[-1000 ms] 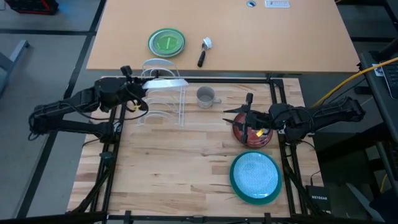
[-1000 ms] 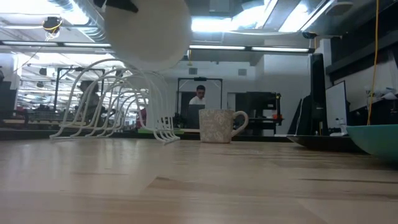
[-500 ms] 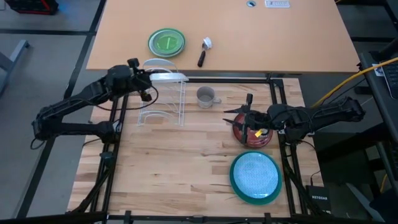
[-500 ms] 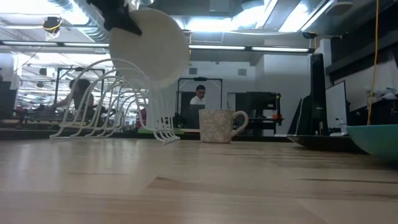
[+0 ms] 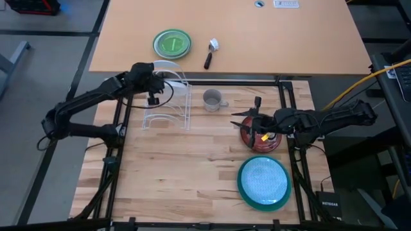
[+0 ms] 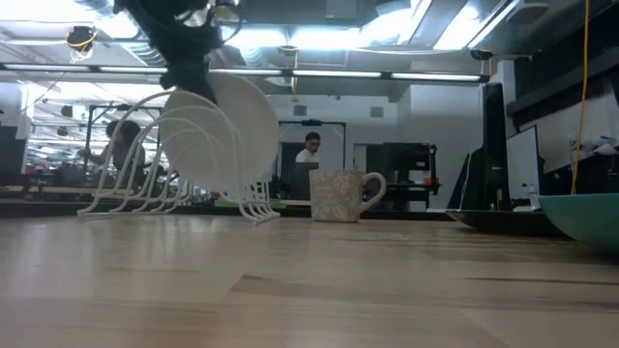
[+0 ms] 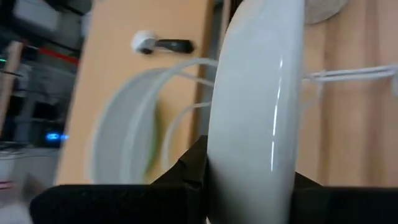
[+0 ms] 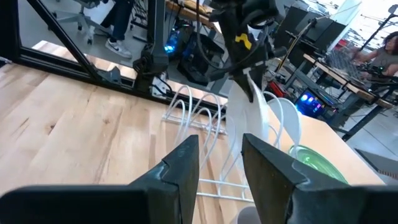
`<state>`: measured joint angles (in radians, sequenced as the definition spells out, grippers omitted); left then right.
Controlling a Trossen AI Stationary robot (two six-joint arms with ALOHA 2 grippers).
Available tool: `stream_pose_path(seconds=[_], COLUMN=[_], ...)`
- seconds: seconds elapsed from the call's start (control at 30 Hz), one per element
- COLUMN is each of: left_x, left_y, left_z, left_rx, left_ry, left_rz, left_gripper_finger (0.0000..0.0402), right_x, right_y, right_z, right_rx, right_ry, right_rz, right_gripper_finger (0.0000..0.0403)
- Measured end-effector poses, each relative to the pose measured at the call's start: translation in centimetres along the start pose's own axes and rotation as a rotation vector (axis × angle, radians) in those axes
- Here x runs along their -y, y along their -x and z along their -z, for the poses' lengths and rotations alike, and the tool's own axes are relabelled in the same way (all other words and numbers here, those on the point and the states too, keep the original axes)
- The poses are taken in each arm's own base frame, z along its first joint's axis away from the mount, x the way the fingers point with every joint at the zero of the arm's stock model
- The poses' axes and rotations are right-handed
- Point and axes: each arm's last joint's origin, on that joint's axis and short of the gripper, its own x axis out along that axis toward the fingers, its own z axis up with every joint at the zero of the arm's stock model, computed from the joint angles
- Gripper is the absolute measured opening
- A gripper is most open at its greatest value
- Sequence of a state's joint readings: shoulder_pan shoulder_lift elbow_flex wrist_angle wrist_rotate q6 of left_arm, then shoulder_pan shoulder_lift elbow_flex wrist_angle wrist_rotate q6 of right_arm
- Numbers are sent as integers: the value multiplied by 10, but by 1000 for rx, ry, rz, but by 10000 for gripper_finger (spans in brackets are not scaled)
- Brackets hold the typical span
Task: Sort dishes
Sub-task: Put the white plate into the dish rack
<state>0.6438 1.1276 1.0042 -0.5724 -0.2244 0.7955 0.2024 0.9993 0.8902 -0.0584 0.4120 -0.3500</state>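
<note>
My left gripper (image 5: 153,81) is shut on the white plate (image 6: 230,124), which stands on edge over the white wire rack (image 5: 168,109) at the table's far left. The plate also shows in the left wrist view (image 7: 258,93). My right gripper (image 5: 246,122) is open and empty, well above the dark red patterned plate (image 5: 262,142), which lies flat on the table at the right. The light blue plate (image 5: 263,177) lies in the teal plate (image 5: 243,192) near the front right. The small grey mug (image 5: 212,99) stands upright right of the rack. My left gripper pinches the white plate's rim (image 7: 249,165) between its two fingers (image 7: 186,177), one on each face. The fingers come from the table's left, slanting down. The plate stands on edge, slightly tilted, its lower part down among the rack's wires (image 6: 208,179). Whether it rests on them I cannot tell.
A bright green plate (image 5: 172,43) and a black-handled brush (image 5: 210,55) lie on the tan table beyond the far edge. A black frame (image 5: 282,90) runs round the wooden top. A person (image 6: 309,150) sits in the room behind.
My left gripper has gone mainly down and a little across, turning the white plate somewhat while keeping it roughly on edge. The plate has come down from above the rack to in among its wires.
</note>
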Motion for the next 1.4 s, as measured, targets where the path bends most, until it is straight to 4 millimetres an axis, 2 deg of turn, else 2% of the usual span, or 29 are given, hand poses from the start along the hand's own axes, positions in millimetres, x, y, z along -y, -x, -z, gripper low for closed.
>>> stream_pose_path(seconds=[0.23,0.53,0.8,1.1,1.23,1.4], left_x=[8,9,9,9,8,2], left_y=[-15,-14,-15,-15,-11,7], left_z=[0,1,2,2,3,4], left_rx=[-21,-31,-61,-69,-64,-16], left_ry=[32,47,222,259,272,291], left_rz=[128,146,117,108,82,6], left_gripper_finger=[49,49,94,105,106,106], right_x=[0,0,0,0,-1,0], right_y=[0,0,0,0,0,0], right_z=[1,2,2,2,2,2], right_rx=[-5,-21,-20,-20,-20,-19], right_ry=[2,9,8,8,8,8], right_rz=[-2,0,1,1,0,1], right_gripper_finger=[127,127,127,127,127,127])
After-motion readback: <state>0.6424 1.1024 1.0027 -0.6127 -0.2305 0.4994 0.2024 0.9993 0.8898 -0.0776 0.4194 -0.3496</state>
